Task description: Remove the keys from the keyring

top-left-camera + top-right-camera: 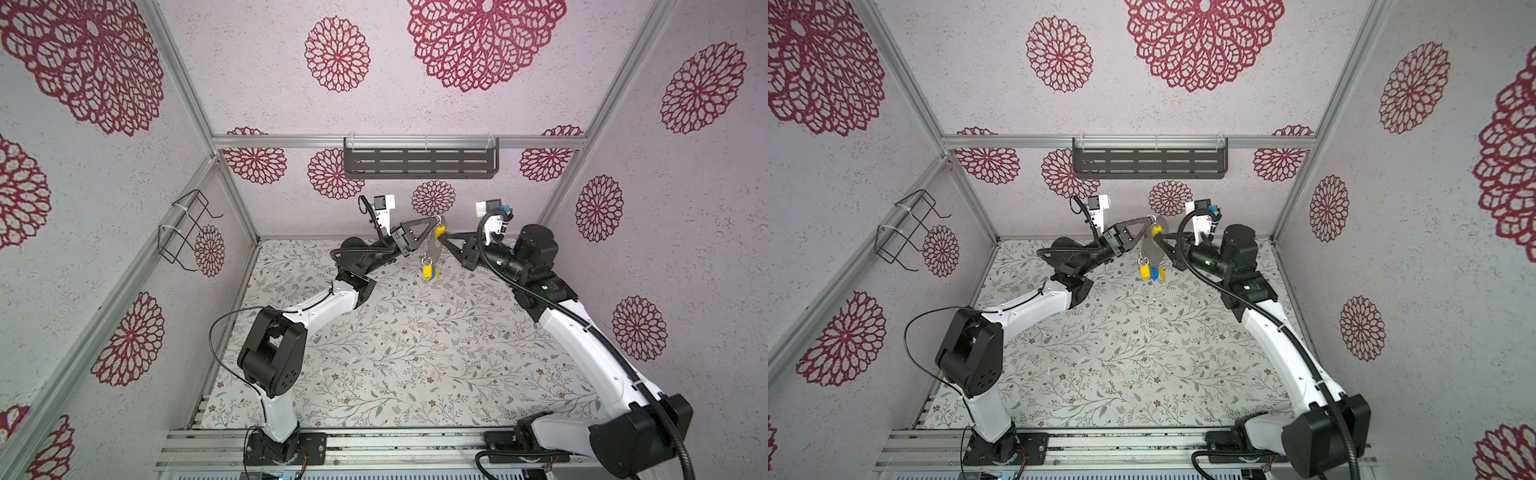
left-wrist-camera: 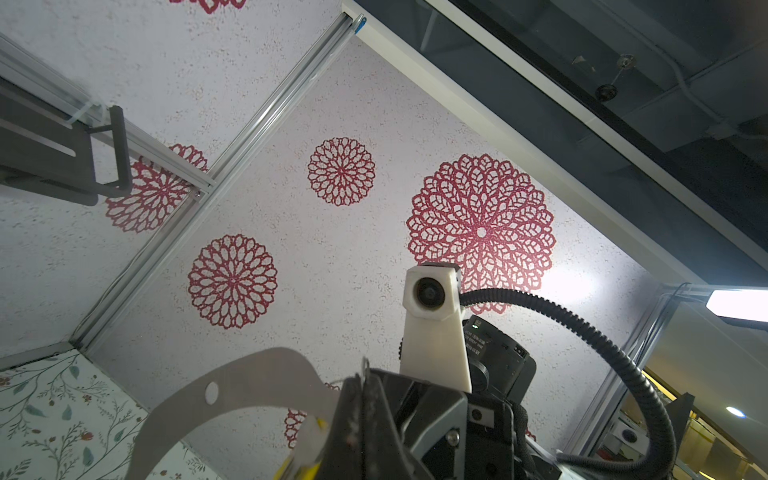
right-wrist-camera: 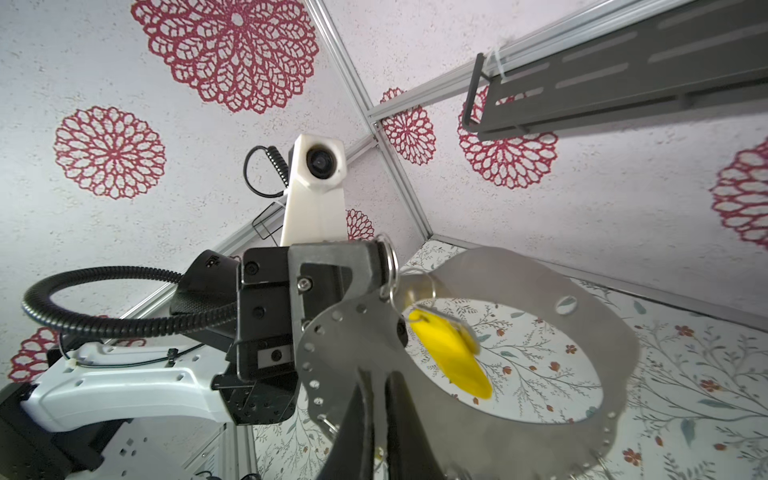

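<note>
Both grippers are raised above the back of the table, near the wall. The keyring (image 1: 434,249) (image 1: 1151,251), a flat grey horseshoe plate (image 3: 540,436) (image 2: 257,386), hangs edge-on between them. My right gripper (image 1: 444,237) (image 3: 377,374) is opening beside the plate. My left gripper (image 1: 437,217) (image 2: 365,376) is shut on the small silver ring (image 3: 390,266) of a yellow key (image 3: 453,357) (image 1: 439,230), which dangles blurred in the plate's opening. More keys (image 1: 430,272) (image 1: 1152,272), yellow and blue, hang from the plate's lower end.
A dark slotted shelf (image 1: 419,162) is fixed to the back wall just above the grippers. A black wire basket (image 1: 187,228) hangs on the left wall. The floral table surface (image 1: 415,353) lies below.
</note>
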### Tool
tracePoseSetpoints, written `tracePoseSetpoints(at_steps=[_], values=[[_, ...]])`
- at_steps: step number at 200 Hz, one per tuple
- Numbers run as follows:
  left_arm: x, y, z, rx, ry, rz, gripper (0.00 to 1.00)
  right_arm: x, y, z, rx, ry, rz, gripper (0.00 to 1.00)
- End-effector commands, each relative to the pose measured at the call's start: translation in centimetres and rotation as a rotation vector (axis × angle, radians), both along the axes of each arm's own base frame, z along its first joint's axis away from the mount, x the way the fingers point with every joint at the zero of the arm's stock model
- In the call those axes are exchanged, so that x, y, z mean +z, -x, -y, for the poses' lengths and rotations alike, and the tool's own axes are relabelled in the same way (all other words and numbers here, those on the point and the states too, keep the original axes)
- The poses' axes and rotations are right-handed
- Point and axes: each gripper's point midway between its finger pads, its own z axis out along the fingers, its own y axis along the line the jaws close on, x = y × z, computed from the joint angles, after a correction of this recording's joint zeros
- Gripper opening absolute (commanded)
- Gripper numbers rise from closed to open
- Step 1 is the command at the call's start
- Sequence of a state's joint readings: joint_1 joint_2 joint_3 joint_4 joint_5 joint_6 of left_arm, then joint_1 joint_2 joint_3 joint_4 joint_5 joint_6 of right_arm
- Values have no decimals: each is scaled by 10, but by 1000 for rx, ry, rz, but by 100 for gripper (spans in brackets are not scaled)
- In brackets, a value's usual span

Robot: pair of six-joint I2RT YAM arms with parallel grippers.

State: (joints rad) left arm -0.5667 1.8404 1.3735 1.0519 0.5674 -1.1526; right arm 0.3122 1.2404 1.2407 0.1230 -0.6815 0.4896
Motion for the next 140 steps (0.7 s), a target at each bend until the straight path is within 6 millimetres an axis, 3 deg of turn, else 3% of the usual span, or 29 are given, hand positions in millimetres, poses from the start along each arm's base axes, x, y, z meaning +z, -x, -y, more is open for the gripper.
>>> tracePoseSetpoints(at_steps=[1, 22, 52, 140], values=[[5, 3, -1, 2, 1, 34, 0, 44, 16, 25, -74, -24, 135, 13], [5, 4, 0, -4, 2, 32, 0, 54, 10, 27, -71, -41, 143, 16], [5, 5, 2, -7, 3, 34, 0, 59, -7, 12, 16, -116, 111, 28], [7, 6, 3, -5, 5, 40, 0, 54, -11, -13, 98, -156, 82, 26]])
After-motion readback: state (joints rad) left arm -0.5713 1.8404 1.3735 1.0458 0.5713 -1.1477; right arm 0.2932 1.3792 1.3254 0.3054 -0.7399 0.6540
